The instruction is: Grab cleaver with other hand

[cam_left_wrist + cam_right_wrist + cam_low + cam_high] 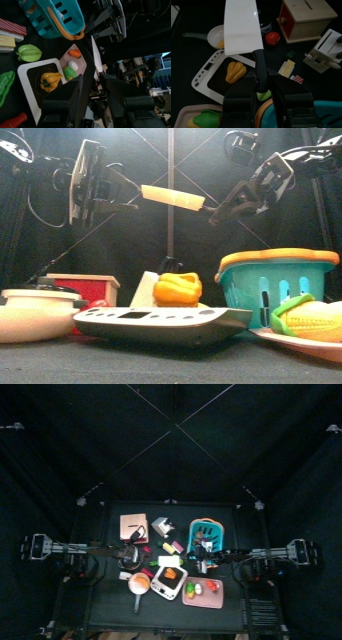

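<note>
Between the right gripper's (262, 85) jaws sits the black handle of the cleaver (242, 27), pinched tight, wide pale blade running out ahead of the fingers. Front view: cleaver held high above the kitchen scale (158, 320), blade roughly level and reaching toward the left arm. Left gripper (95, 82) has its jaws spread close by the blade, seen edge-on as a thin pale strip; contact with the metal can't be told from here.

Around the scale: yellow bell pepper (235, 71) lies on its dark platter. White saucepan (36, 312) just beside the scale on the left arm's side, with a red tomato (272, 38) near it. Red wooden box (307, 19) stands behind the saucepan. Teal basket (278, 280) with orange rim behind the scale on the right arm's side. Pink plate (69, 54) with corn (317, 318) near the scale, front, right arm's side. Knife block (328, 48) well behind the scale.
</note>
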Robot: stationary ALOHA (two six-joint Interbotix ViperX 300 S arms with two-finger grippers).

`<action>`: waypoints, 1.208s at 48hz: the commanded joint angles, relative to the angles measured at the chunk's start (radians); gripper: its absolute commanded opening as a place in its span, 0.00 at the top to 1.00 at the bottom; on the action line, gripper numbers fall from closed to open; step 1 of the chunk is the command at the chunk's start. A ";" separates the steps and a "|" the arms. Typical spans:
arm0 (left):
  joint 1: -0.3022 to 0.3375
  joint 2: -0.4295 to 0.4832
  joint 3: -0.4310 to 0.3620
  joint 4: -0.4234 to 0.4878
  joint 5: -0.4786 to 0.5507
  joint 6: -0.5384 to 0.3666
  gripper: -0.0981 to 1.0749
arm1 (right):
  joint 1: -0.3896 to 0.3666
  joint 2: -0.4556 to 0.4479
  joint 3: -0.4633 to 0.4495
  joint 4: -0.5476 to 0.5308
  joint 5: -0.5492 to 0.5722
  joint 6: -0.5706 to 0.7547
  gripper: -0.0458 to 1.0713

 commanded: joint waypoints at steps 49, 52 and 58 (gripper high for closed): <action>-0.051 0.124 -0.025 -0.351 -0.233 0.239 0.59 | -0.034 0.008 -0.017 0.002 -0.006 -0.002 0.53; -0.051 0.124 -0.021 -0.350 -0.233 0.241 0.59 | -0.032 0.014 -0.015 0.002 -0.011 -0.002 0.52; -0.051 0.123 -0.015 -0.348 -0.233 0.242 0.59 | -0.028 0.023 -0.017 0.002 -0.037 -0.003 0.50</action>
